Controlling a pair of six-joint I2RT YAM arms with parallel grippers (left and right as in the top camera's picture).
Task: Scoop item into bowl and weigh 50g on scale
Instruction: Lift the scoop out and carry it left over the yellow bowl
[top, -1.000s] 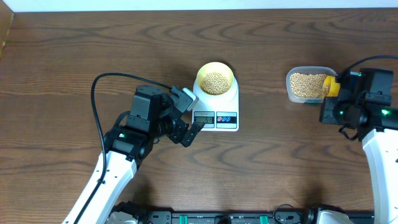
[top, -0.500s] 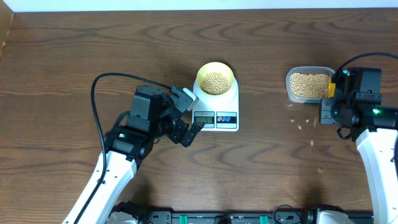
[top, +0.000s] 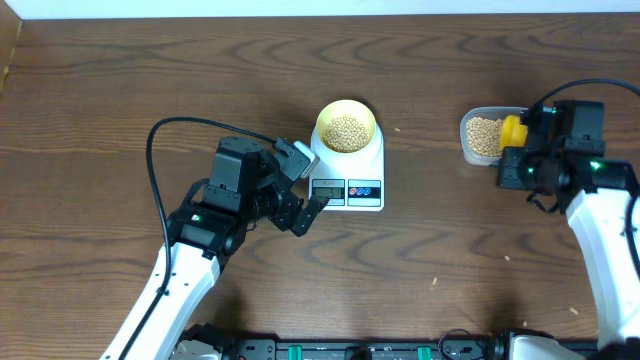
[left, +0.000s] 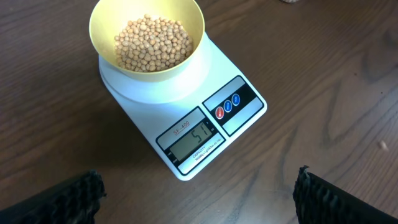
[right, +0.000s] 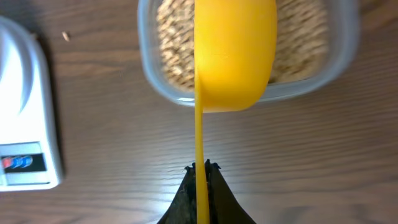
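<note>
The bowl (top: 346, 127) sits on the platform of the scale (top: 360, 175), filled with beans (left: 152, 43). It lies well apart from the right gripper (right: 200, 171), off to that arm's left across bare wood. The left arm is far nearer to it. The left gripper (top: 305, 187) hovers just beside the front corner of the scale with its jaws spread wide, holding and touching nothing.

The right gripper is clamped tight on the thin handle of the yellow scoop (right: 233, 56). The handle's long axis runs straight out from the fingertips, away from the robot. This puts the cup of the scoop over the near edge of the clear tub (top: 466, 135), which holds more beans. From the wrist view only plain yellow plastic shows, so I cannot tell whether the scoop is carrying anything.

The display (left: 193, 138) seems to read a touch over the target, though the digits are small. If so, the next move is likely a small correction at the bowl. A few stray beans (top: 435, 282) lie on the table.
</note>
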